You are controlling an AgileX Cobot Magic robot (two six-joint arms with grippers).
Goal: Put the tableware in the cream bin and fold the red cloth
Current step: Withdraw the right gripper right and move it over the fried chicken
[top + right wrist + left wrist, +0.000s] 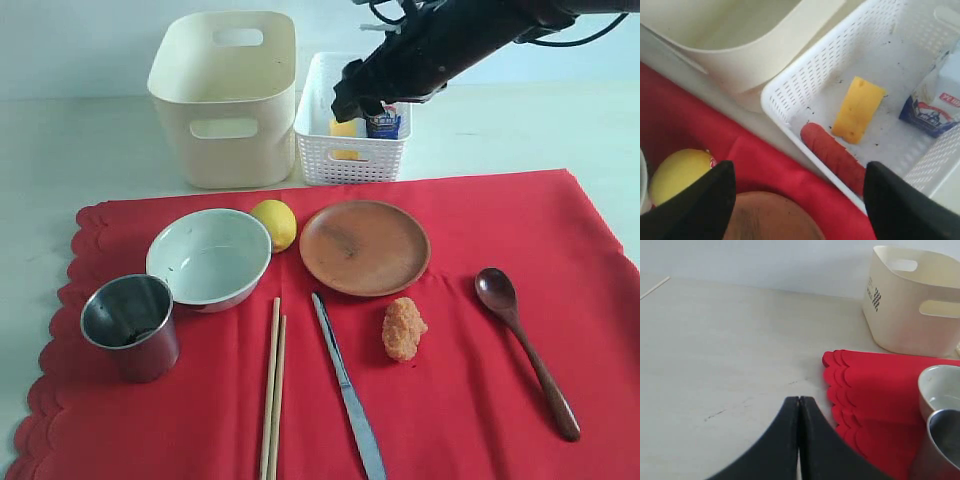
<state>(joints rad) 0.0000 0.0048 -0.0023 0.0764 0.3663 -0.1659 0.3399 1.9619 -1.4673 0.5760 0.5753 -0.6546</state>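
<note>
Your right pincer (800,172) hangs wide open and empty over the white perforated basket (350,160), at the back edge of the red cloth (470,400); the relation that counts is with the flat brown plate (364,247); it lies just in front of and below that pincer, its rim showing between the two fingers in the right wrist view, so I judge the right arm the nearer one for it; the plate is round and flat, with no long axis to line up on, so you would have to take it by the rim; the cream bin (225,100) stands just beside the basket, on its left in the exterior view; your left pincer (799,402) is fully shut on nothing, over bare worktop (715,340) off the scalloped edge of the cloth, with the steel cup (130,320) and the white bowl (208,257) the nearest pieces to it; the chopsticks (272,385) and the knife (345,385) lie front to back in the middle, well apart from both pincers; the wooden spoon (520,340) lies aslant on the right, bowl end toward the back
</note>
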